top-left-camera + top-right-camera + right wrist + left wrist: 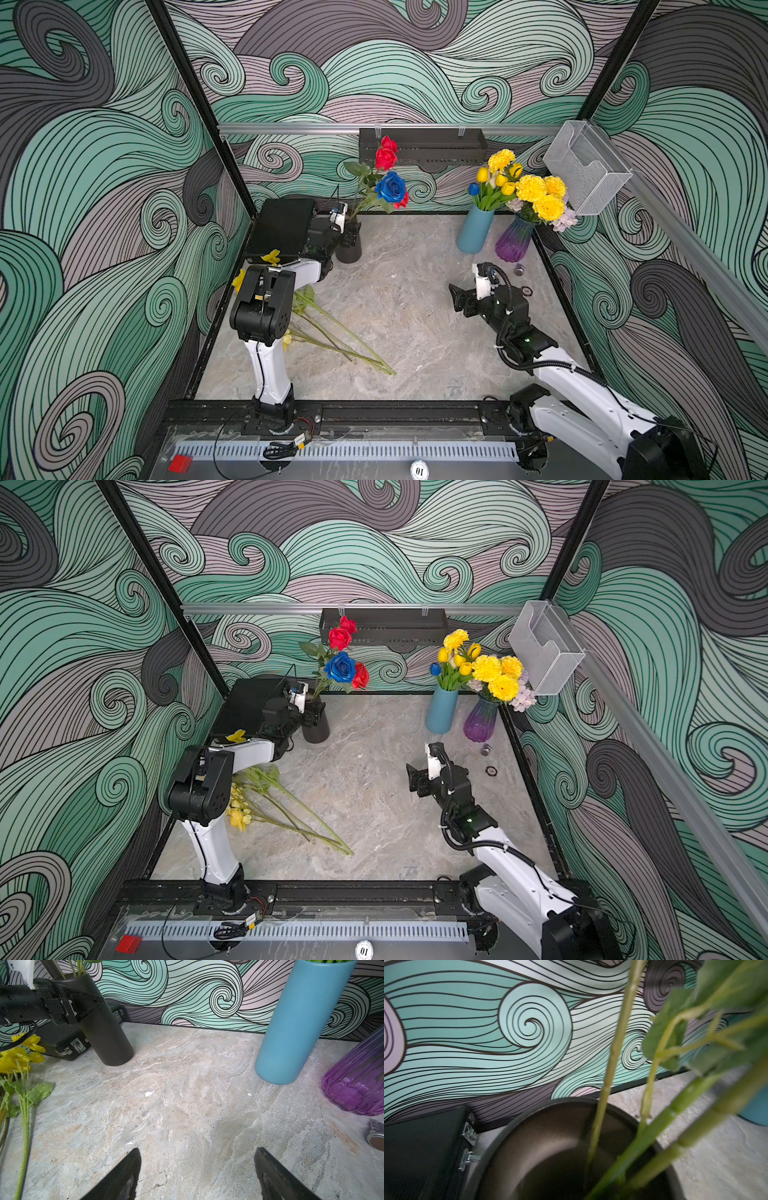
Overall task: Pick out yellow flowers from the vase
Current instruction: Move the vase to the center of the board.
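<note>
**Marble-look tabletop strewn with yellow stems as robot arm clasped vase**

Swirling green-and-lilac wall panels enclosed the marble-patterned tabletop (415,316). On it the left gripper (349,237) was clamped, jaws spread broad, around the upper wall of the black vase (108,1043). In the right wrist view one finger (89,1000) lay across the vase's front. Red roses (386,156) and a blue rose (390,187) stood up out of that vase, directly above the gripper. A black case (280,226) sat just to the gripper's left.

Yellow flowers (14,1057) lay flat on the table behind that gripper, beneath and beside its forearm, well apart from the vase. Their long axis ran slantwise across the surface. The heads were bunched under the arm's elbow, and the bare stem ends (386,368) pointed away from the gripper toward the front rail, between the two arm bases.

The right gripper (197,1148) hovered empty over bare table with its jaws spread wide, the lying stems well off to its left. Beyond it and to its right stood a blue vase (301,1022) holding yellow tulips (503,180), stems upright and heads up. Just beside that, a purple vase (357,1088) carried yellow pompoms (536,193), also pointing up, among paler blooms.
</note>
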You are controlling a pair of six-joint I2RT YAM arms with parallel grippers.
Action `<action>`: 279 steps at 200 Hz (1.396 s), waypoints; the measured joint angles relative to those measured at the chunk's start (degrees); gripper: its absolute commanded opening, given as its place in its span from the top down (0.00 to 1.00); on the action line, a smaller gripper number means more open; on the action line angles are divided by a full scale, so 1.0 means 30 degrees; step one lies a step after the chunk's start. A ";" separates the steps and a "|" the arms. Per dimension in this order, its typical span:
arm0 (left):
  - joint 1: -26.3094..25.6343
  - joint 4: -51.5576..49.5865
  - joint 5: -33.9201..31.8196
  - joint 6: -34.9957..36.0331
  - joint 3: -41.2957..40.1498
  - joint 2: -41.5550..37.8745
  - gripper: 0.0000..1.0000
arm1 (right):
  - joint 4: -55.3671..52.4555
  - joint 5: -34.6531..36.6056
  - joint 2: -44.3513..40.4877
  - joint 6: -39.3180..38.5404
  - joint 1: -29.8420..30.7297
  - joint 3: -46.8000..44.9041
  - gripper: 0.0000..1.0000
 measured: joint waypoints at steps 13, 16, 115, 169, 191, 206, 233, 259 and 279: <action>0.0393 0.0029 -0.0022 -0.0036 0.0488 0.0408 0.49 | -0.0007 0.0000 0.0000 0.0000 0.0000 0.0000 0.15; 0.0459 0.0036 -0.0029 -0.0051 0.0583 0.0488 0.49 | -0.0007 0.0000 0.0000 0.0000 0.0000 0.0000 0.15; 0.1479 0.1209 0.0138 -0.0670 0.1537 0.1698 0.16 | -0.0233 0.0277 0.0182 0.0189 -0.0022 0.0036 0.13; 0.1625 0.1763 0.0233 -0.0925 0.1370 0.1683 0.02 | -0.0670 0.0663 0.0168 0.0444 -0.0036 0.0240 0.11; 0.1661 0.2018 0.0255 -0.1042 0.0758 0.1450 0.01 | -0.0933 0.0896 -0.0160 0.0466 -0.0036 0.0255 0.09; 0.1661 0.2055 0.0233 -0.1107 -0.0087 0.0918 0.01 | -0.1107 0.1020 -0.0372 0.0576 -0.0044 0.0255 0.01; 0.1661 0.2324 0.0022 -0.1457 -0.2222 -0.0801 0.02 | -0.1428 0.1304 -0.0568 0.0699 -0.0168 0.0313 0.01; 0.1661 0.2608 -0.0044 -0.2055 -0.4969 -0.3614 0.02 | -0.1967 0.1960 -0.0561 0.1027 -0.0393 0.0765 0.01; 0.1632 0.2637 -0.0255 -0.3016 -0.7082 -0.6339 0.01 | -0.2127 0.2645 -0.0444 0.1428 -0.0729 0.1071 0.01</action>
